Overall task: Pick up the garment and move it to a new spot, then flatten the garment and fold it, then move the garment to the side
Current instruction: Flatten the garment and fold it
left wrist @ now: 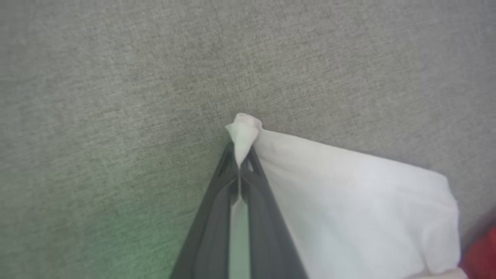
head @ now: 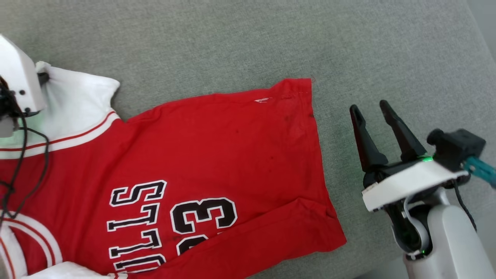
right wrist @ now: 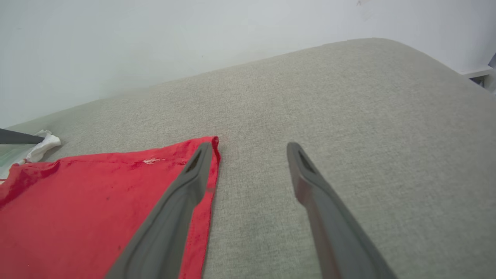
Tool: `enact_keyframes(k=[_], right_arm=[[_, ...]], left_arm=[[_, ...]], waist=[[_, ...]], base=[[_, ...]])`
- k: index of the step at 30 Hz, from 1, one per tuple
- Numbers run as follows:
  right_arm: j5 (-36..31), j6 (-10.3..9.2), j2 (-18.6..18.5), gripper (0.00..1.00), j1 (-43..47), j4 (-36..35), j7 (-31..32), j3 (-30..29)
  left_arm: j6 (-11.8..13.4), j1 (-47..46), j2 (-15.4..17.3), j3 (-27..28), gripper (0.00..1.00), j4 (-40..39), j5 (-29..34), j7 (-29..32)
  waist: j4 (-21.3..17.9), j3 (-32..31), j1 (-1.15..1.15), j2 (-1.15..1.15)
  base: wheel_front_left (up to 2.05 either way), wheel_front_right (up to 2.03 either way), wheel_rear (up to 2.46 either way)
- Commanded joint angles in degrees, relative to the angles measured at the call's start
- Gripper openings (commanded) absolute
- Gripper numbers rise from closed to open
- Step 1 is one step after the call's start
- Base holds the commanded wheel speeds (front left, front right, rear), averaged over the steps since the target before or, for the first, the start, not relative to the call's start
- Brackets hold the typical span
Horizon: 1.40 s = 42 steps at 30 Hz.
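The garment [head: 217, 155], a red jersey with white sleeves and black "BULLS 23" print, lies spread on the grey cushion, its hem toward the right. My left gripper [left wrist: 241, 161] is shut on the tip of the white sleeve [left wrist: 348, 209]; the sleeve [head: 77, 100] lies at the far left of the head view, beside that arm's white wrist. My right gripper [head: 368, 106] hovers open just right of the hem, nothing between its fingers. In the right wrist view the open right gripper [right wrist: 250, 145] has bare cushion between its fingers and the hem's far corner [right wrist: 211, 143] at its left fingertip, with the garment [right wrist: 97, 205] to its left.
The grey fabric cushion [head: 248, 42] stretches bare beyond the garment and to the right of the hem. A pale wall [right wrist: 155, 46] rises behind the cushion's far edge. A dark cable [head: 27, 162] hangs from the left wrist over the jersey.
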Motion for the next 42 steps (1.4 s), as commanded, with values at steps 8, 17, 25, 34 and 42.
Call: enact_keyframes(k=[8,17,25,34,42], right_arm=[[7.2,0.00,-6.2,1.00,-11.3,14.9,12.3,1.7],[11.6,0.00,-12.6,1.00,-22.3,24.3,31.9,6.7],[10.6,-0.03,-14.2,1.00,-25.9,33.4,47.3,10.2],[10.2,-0.01,-13.2,0.00,-27.5,37.1,53.2,11.1],[10.5,-0.01,-15.4,0.00,-30.1,31.2,46.3,8.4]], left_arm=[[-2.4,-0.5,-6.2,-1.2,0.00,2.1,2.9,-12.5],[-4.1,-2.6,-9.3,-2.8,0.00,-0.6,4.6,-18.3],[-4.6,-2.5,-10.0,-3.5,0.00,-3.3,4.7,-20.5],[-4.9,-1.1,-10.1,-3.6,0.00,-2.7,3.8,-22.2],[-4.9,1.9,-9.2,-2.5,0.00,-2.2,2.7,-25.2]], waist=[[7.5,-5.6,0.00,0.00],[14.5,-6.5,0.00,0.00],[17.6,-4.6,0.00,0.00],[19.0,-5.1,0.00,0.00],[20.0,-9.1,0.00,0.00]], base=[[0.00,0.00,0.00],[0.00,0.00,0.00],[0.00,0.00,0.00],[0.00,0.00,0.00],[0.00,0.00,0.00]])
